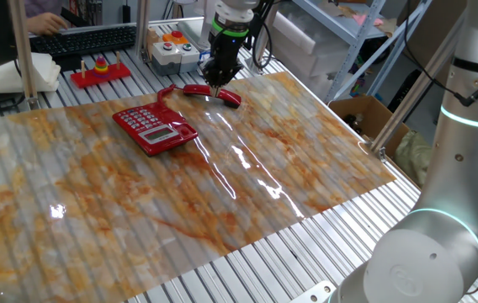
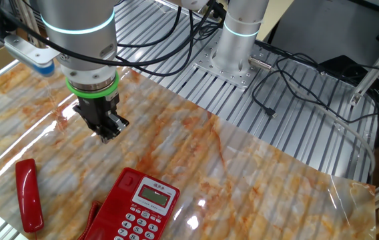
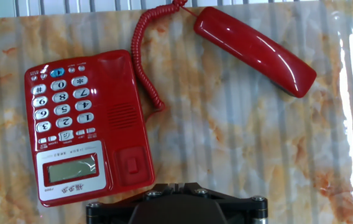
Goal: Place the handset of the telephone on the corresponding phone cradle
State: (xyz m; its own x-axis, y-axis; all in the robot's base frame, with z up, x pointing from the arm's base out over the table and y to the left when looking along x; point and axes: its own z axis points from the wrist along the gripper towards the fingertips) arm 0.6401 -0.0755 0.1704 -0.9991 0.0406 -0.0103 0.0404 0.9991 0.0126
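The red telephone (image 3: 83, 124) lies flat on the marble-patterned mat, keypad and display facing up. Its phone cradle (image 3: 125, 118) is the bare red strip along the keypad's right side, with nothing on it. The red handset (image 3: 254, 50) lies off the base on the mat, up and to the right, joined to it by a coiled red cord (image 3: 144, 62). My gripper (image 3: 174, 185) is shut and holds nothing. It hangs above the mat (image 2: 107, 131), apart from the handset (image 2: 28, 193) and the telephone (image 2: 139, 210). In one fixed view the gripper (image 1: 220, 82) hovers just over the handset (image 1: 214, 93).
Behind the mat stand a red tray with coloured rings (image 1: 100, 71), a button box (image 1: 172, 46) and a keyboard (image 1: 87, 38). A cardboard box (image 1: 361, 114) sits off the table's right side. My own white arm (image 1: 458, 168) fills the near right. Black cables (image 2: 289, 87) lie beside the arm's base.
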